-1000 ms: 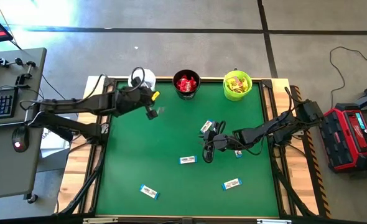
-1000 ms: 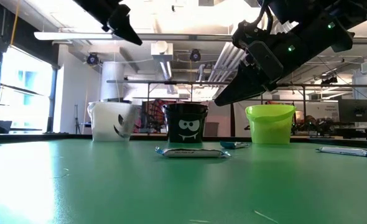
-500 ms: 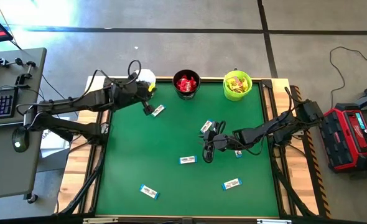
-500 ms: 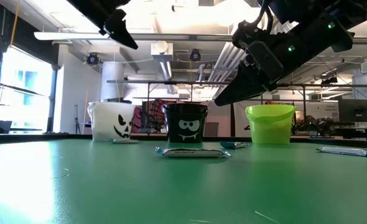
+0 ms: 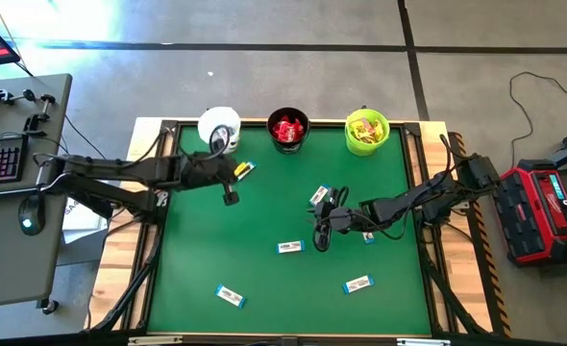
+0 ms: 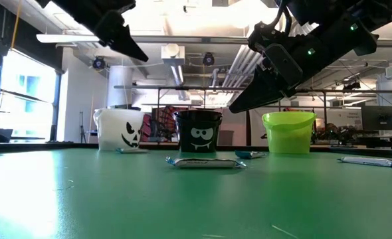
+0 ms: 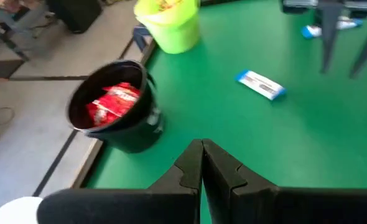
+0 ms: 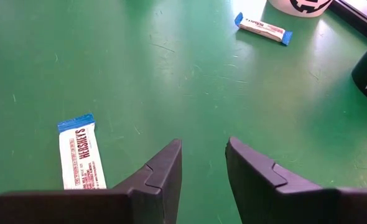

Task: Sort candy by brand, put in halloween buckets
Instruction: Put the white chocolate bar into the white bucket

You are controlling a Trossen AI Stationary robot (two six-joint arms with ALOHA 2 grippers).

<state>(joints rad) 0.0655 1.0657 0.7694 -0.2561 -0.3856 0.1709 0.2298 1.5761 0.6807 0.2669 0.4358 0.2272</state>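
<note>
Sorting is partly complete: red packets fill the black bucket [image 5: 287, 129] and yellow ones the green bucket [image 5: 366, 131] at the far edge, while six white-and-blue bars [image 5: 288, 247] remain on the surface [image 5: 264, 211]; left claw [image 5: 231, 197] closed and empty, right claw [image 5: 320, 240] half-open, empty, mid-surface.

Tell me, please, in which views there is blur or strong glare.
Left wrist view: the black bucket and the lime green bucket are smeared by blur. Low view: the bright window at the left washes out that edge, and both arms are dark silhouettes. Right wrist view: the white-and-blue bar is sharp, its print readable.
</note>
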